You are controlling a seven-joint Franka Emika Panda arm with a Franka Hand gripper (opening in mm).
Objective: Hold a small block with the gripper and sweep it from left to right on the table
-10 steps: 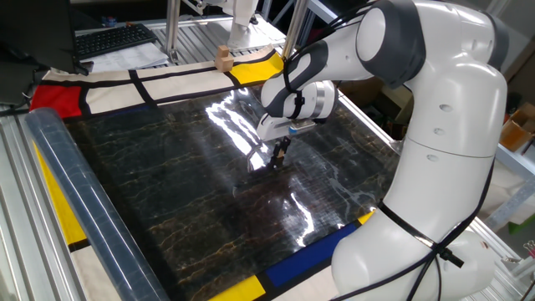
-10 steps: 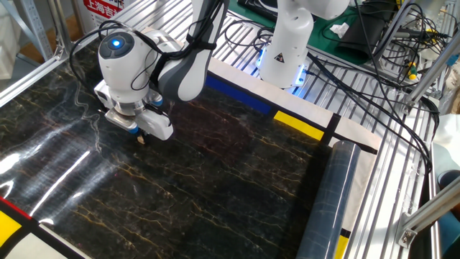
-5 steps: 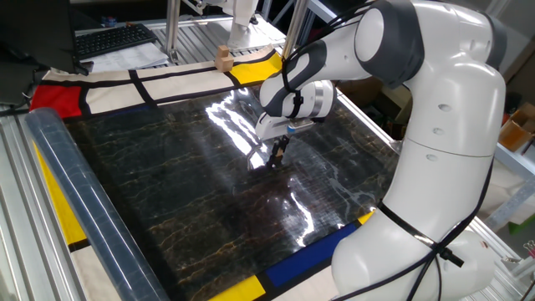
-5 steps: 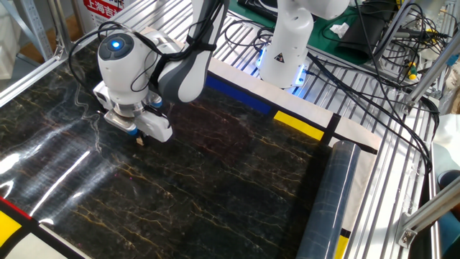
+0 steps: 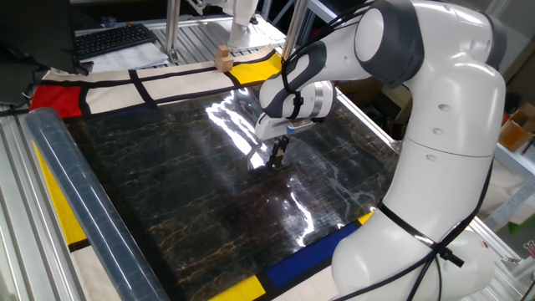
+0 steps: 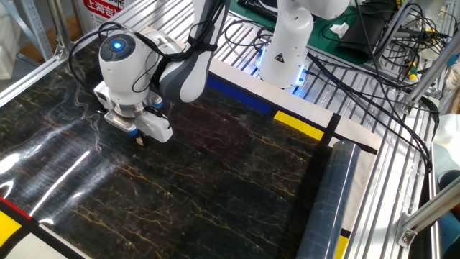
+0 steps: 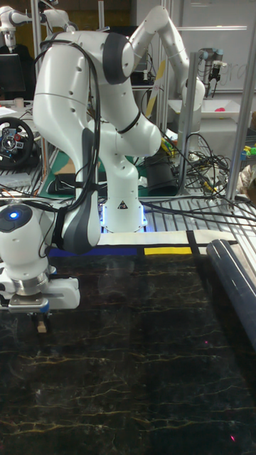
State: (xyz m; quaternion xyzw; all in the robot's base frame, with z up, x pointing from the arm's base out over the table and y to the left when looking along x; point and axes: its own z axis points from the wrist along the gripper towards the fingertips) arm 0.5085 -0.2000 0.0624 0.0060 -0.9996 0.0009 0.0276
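The table (image 5: 167, 192) is a glossy black marble-patterned sheet. My gripper (image 5: 276, 159) points straight down at it, right of the sheet's middle in this view. In the other fixed view the gripper (image 6: 139, 137) is shut on the small block (image 6: 141, 140), a tiny tan cube at the fingertips, right at the table (image 6: 215, 187) surface. The tall fixed view shows the same small block (image 7: 41, 326) pinched in the gripper (image 7: 40, 321) at the left side of the table (image 7: 142, 355).
A larger tan wooden block (image 5: 222, 58) stands on the far border panel. A clear rolled sheet (image 5: 84, 209) lies along one table edge, seen also as the roll (image 6: 330, 194) and the roll (image 7: 238, 284). Cables and aluminium framing surround the robot base (image 6: 284, 50).
The gripper with the small block has shifted only a hair along the table; nothing else differs.
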